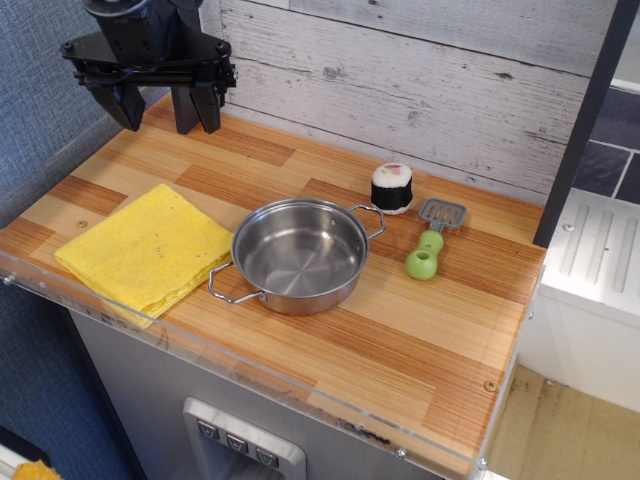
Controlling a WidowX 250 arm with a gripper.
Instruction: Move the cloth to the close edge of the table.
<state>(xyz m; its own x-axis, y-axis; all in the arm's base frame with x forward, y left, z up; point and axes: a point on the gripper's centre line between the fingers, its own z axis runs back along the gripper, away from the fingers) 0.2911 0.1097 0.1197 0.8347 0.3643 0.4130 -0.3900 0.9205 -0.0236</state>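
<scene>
observation.image: pot touching cloth; sushi, spatula beyond.

The cloth looks soft and matt; the pot is shiny metal; the table is smooth striped wood.

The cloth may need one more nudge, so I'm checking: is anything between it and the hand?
Nothing visible. The hand, open, hangs at the back left, with only bare table between it and the cloth at the near edge.
</scene>
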